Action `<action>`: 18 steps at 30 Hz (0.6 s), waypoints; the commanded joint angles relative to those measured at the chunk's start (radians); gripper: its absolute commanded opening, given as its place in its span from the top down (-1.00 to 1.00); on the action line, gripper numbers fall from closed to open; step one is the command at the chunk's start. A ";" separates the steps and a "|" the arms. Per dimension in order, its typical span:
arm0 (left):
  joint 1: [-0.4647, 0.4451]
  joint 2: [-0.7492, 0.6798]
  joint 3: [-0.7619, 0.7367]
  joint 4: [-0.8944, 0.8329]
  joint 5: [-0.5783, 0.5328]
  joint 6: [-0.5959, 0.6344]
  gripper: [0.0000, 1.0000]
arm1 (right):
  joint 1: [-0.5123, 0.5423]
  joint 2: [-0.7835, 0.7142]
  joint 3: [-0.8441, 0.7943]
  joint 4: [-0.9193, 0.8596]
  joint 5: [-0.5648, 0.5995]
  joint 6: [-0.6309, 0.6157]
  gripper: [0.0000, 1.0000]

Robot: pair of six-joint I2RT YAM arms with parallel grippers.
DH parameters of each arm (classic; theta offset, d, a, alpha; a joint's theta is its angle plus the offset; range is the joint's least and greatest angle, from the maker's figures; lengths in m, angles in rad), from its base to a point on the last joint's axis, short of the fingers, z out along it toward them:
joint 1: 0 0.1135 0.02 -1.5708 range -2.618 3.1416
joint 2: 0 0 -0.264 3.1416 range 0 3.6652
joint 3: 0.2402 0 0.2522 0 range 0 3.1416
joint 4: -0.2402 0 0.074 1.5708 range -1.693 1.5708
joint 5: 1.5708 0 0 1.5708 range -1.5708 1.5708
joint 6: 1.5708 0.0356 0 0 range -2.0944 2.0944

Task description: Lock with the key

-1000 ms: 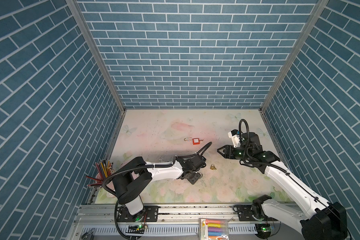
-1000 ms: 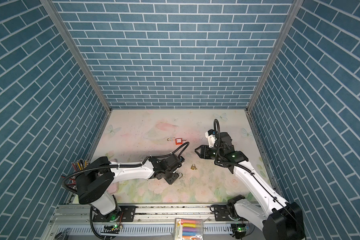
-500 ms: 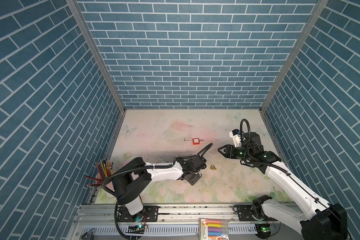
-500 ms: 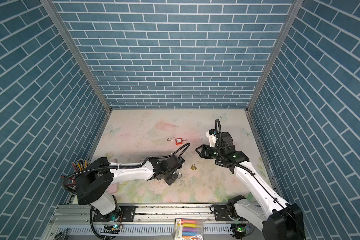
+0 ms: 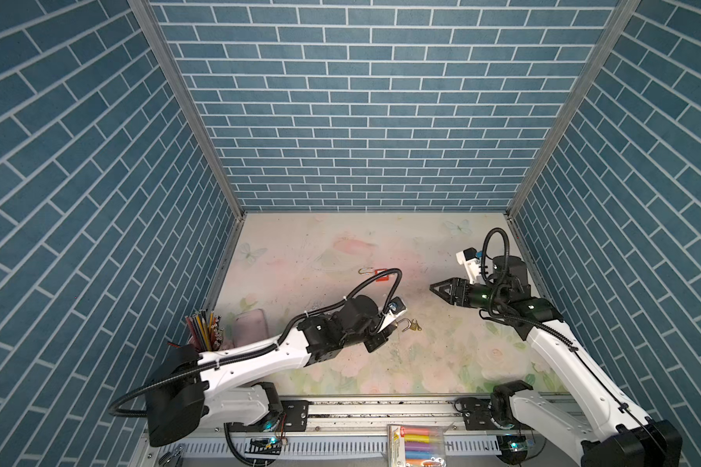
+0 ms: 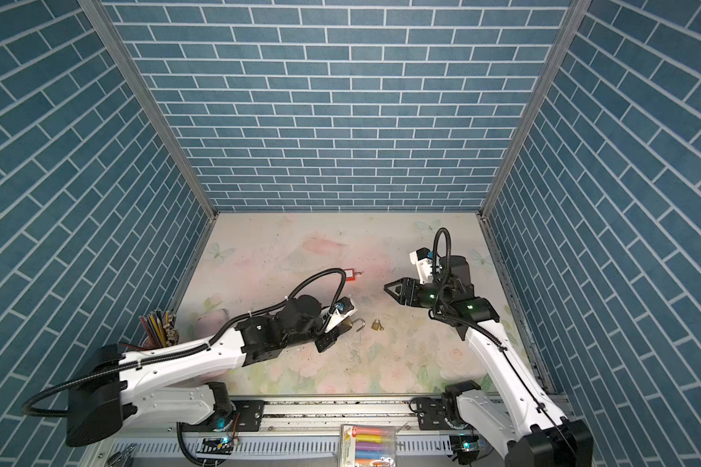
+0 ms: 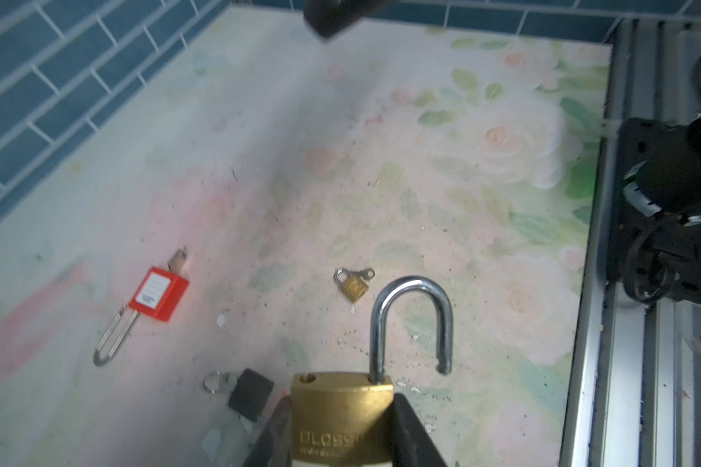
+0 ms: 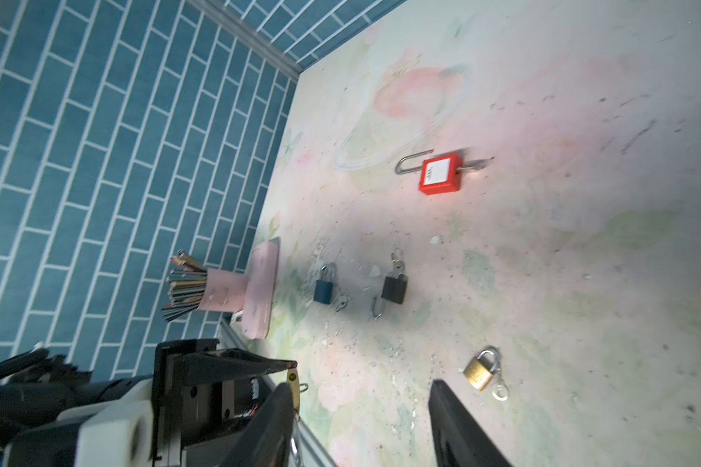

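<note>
My left gripper (image 7: 340,400) is shut on a large brass padlock (image 7: 340,420), a finger against each side of its body. Its steel shackle (image 7: 411,319) is sprung open, with one end free of the body. In both top views the shackle (image 5: 402,323) (image 6: 359,323) sticks out of the left gripper (image 6: 336,329) well above the table. My right gripper (image 5: 436,288) (image 8: 361,386) hovers open to the right with nothing between its fingers. I cannot make out this padlock's key.
A small brass padlock (image 5: 413,324) (image 8: 478,374) with a key ring lies just beyond the shackle. A red padlock (image 5: 381,275) (image 8: 440,176) lies farther back. Blue (image 8: 323,290) and black (image 8: 395,289) padlocks lie under the left arm. A pink pencil holder (image 5: 203,331) stands by the left wall.
My left gripper's jaws have closed in on the brass padlock. My left arm has lifted it, and my right arm has stayed almost where it was.
</note>
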 commanded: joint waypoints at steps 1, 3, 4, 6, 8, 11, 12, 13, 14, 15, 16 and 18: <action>-0.004 -0.040 -0.025 0.111 0.045 0.158 0.90 | 0.015 0.015 0.026 0.014 -0.151 0.005 -0.11; -0.004 -0.042 -0.004 0.087 0.054 0.185 0.90 | 0.048 0.030 0.037 0.009 -0.167 -0.004 -0.11; -0.003 -0.039 0.010 0.075 0.055 0.189 0.90 | 0.074 0.041 0.044 0.006 -0.170 -0.009 -0.11; -0.001 -0.034 0.029 0.059 0.064 0.195 0.91 | 0.128 0.068 0.055 0.004 -0.168 -0.018 -0.11; -0.003 -0.035 0.039 0.055 0.069 0.195 0.91 | 0.186 0.099 0.066 0.000 -0.152 -0.027 -0.11; -0.003 -0.034 0.049 0.049 0.058 0.199 0.91 | 0.244 0.135 0.080 -0.006 -0.119 -0.036 -0.09; -0.001 -0.033 0.052 0.045 0.054 0.199 0.91 | 0.257 0.142 0.080 -0.002 -0.110 -0.036 -0.09; 0.000 -0.035 0.053 0.043 0.048 0.202 0.91 | 0.269 0.151 0.080 0.002 -0.102 -0.035 -0.09; 0.000 -0.035 0.055 0.042 0.045 0.205 0.91 | 0.279 0.161 0.080 0.004 -0.097 -0.035 -0.09; -0.001 -0.036 0.055 0.041 0.045 0.207 0.90 | 0.288 0.172 0.080 0.008 -0.097 -0.034 -0.07; -0.001 -0.036 0.055 0.041 0.045 0.209 0.90 | 0.295 0.180 0.080 0.014 -0.100 -0.035 -0.06; 0.002 -0.035 0.056 0.039 0.042 0.212 0.90 | 0.315 0.197 0.084 0.020 -0.105 -0.035 -0.02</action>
